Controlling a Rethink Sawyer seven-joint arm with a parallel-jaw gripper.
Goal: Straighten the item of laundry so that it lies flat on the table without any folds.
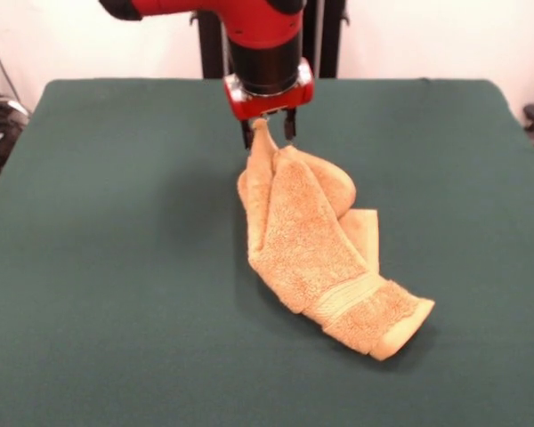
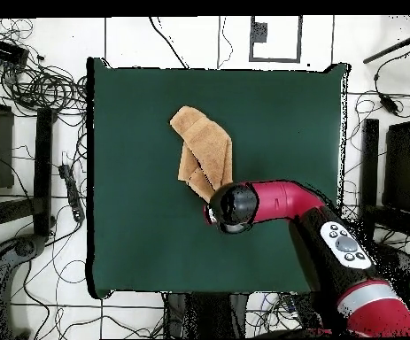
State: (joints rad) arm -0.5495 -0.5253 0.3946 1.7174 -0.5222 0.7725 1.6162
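Note:
The golden-orange towel [image 1: 316,240] lies crumpled and folded over itself on the dark green table [image 1: 116,267], a little right of the middle. A woven band shows near its low end. My gripper [image 1: 267,132] is open around the towel's top corner, which stands up between the fingers. In the overhead view the towel [image 2: 204,150] stretches from the arm's head [image 2: 235,208], which hides the gripper, toward the far side. The care tag is not visible.
The table's bare green surface [image 2: 137,230] spreads wide on all sides of the towel. Cables and equipment [image 2: 31,80] lie on the floor around the table. The robot's pedestal [image 1: 267,36] stands at the table's far edge.

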